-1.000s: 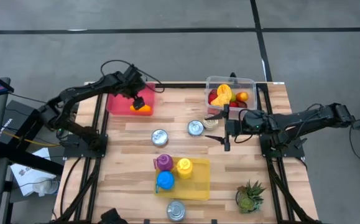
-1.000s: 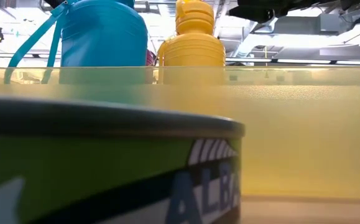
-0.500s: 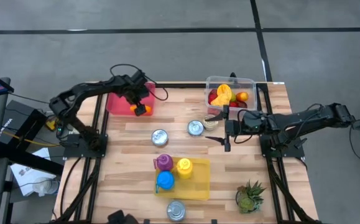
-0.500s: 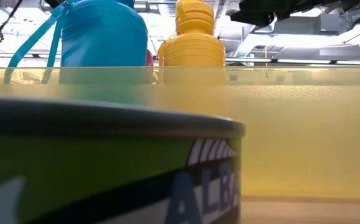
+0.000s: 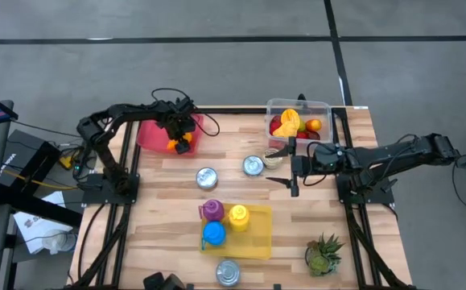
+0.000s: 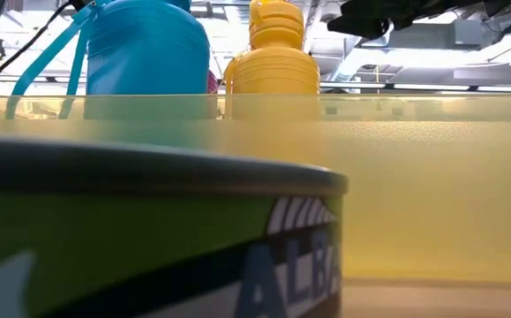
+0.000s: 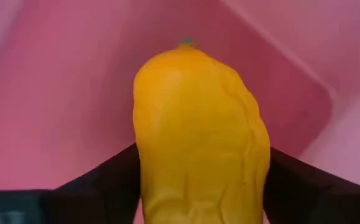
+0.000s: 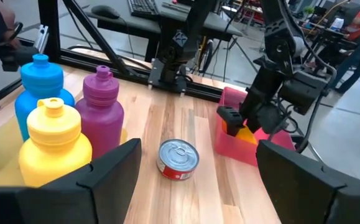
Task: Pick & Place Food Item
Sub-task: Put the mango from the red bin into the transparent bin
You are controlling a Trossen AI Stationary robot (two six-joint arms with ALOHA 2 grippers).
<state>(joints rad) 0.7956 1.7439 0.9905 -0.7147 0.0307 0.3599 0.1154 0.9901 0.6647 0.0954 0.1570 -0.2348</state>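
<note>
I've got the left gripper (image 5: 181, 143) down at the near edge of the pink bin (image 5: 154, 131), and the orange-yellow food item (image 7: 199, 130) sits right between its fingers: in the left wrist view the fruit fills the middle of the frame, a dark finger (image 7: 102, 180) pressing each flank, pink wall all around it. So I'm calling that a grip on the fruit, jaws set fairly wide around it.

Now the worry. From above, the fruit shows at the bin's lip, and I can't tell whether it hangs clear of the rim or rests on it. If I travel sideways too low, it could catch that pink wall and twist out of the jaws. The skin looks waxy and rounded (toy fruit, I'd guess), so a light pinch on those curved flanks may let it slide as the arm swings.

The road across the table is not free either: two tins, one (image 5: 207, 178) near the middle and another (image 5: 253, 165) closer to the clear tub (image 5: 323, 109) of fruit. The right gripper (image 5: 290, 167) hovers open just beside that second tin, holding nothing, right in front of the tub. If the fruit is meant for that tub, my left arm would be heading straight at the right one, and that's a collision risk unless I pull it back first.

The bottles (image 5: 237, 216) in the yellow tray (image 5: 257, 240) are well off the path, no concern there
</note>
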